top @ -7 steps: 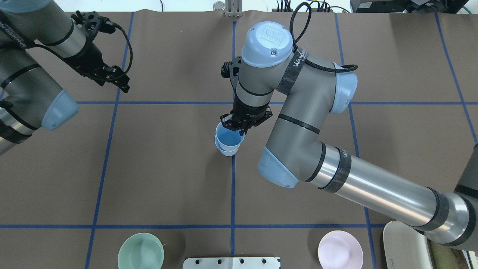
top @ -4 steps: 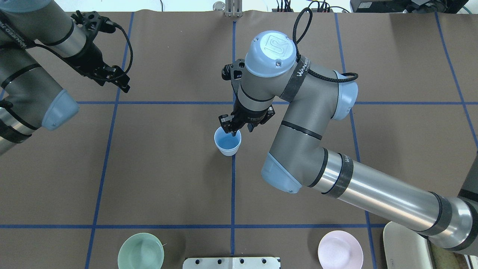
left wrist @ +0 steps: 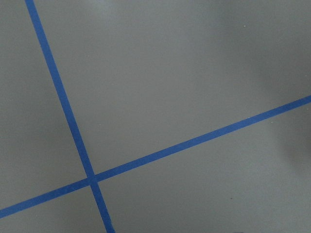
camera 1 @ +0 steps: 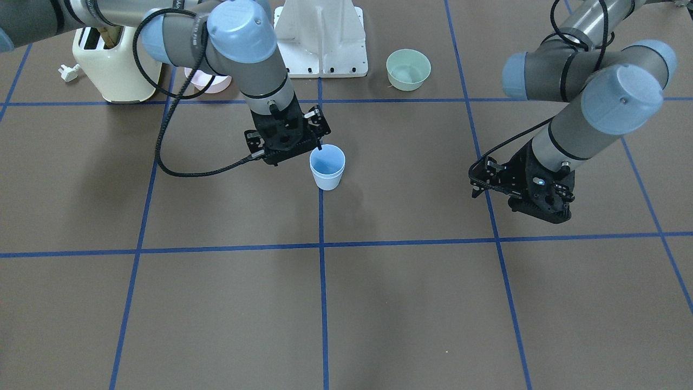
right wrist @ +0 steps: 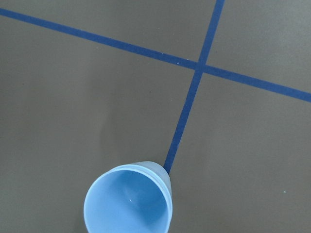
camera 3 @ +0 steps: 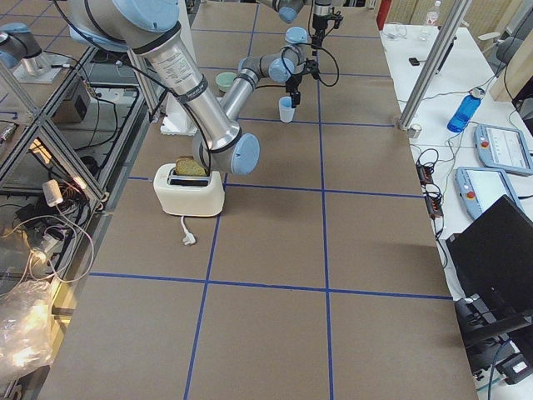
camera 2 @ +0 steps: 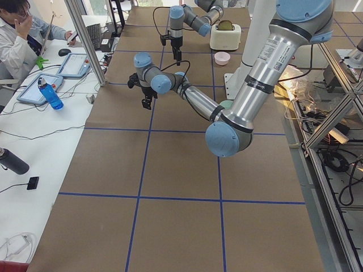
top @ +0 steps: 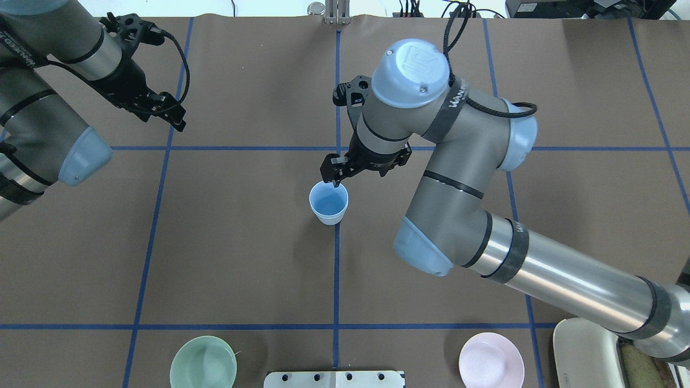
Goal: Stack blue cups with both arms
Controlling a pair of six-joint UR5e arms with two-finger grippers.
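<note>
Stacked blue cups point(top: 328, 202) just beside right gripper point(top: 337, 178), released; fingers seemingly apart. Left gripper point(top: 178, 117) open.

Overhead: high, looking forward-down on table point(top: 242, 258). Front: opposite side, steep, facing back. Side views: table ends, far, lengthwise. Wrist cams: close, downward. Overhead, front, right wrist share cups point(top: 329, 202).
</note>
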